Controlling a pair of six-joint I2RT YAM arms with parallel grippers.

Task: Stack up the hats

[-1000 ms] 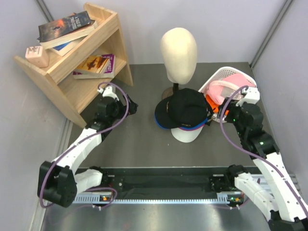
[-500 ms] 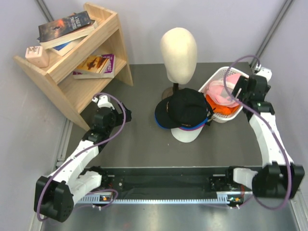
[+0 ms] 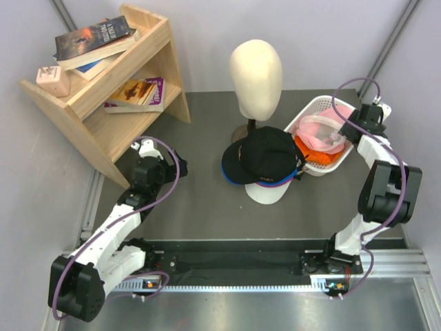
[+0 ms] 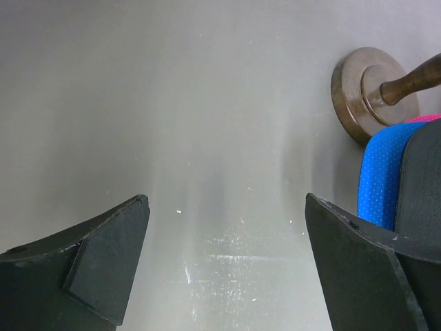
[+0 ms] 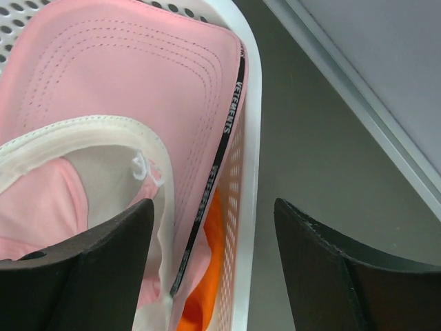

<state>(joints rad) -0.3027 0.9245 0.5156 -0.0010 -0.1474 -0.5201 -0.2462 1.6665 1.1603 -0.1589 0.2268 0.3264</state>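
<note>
The left gripper (image 4: pixel 226 207) hangs low over the bare gray table (image 3: pixel 200 207). Its 2 dark fingers are spread wide with nothing between them. Just to its right is the pile of hats (image 3: pixel 265 169), in the middle of the table. A black cap (image 3: pixel 270 153) sits on top, round and soft. Under it a blue cap (image 4: pixel 382 165) with tiny dots peeks out on the left side. A thin bit of a magenta cap (image 4: pixel 431 118) shows by it, and a white brim (image 3: pixel 265 194) sticks out at the near side. Further back, the right gripper (image 5: pixel 213 207) hovers over the right edge of the white basket (image 5: pixel 252 124), fingers apart and holding nothing. In the basket lies a light pink cap (image 5: pixel 103 83), turned so its white inner band shows. Its brim has rows of stitches and a black strip with letters along the edge. An orange hat (image 5: pixel 207 296) is tucked under it. Behind the pile stands a cream mannequin head (image 3: pixel 255 69) on a brown wooden foot (image 4: pixel 368 89). Far left is a wooden shelf (image 3: pixel 110 103) with books (image 3: pixel 96 38).
</note>
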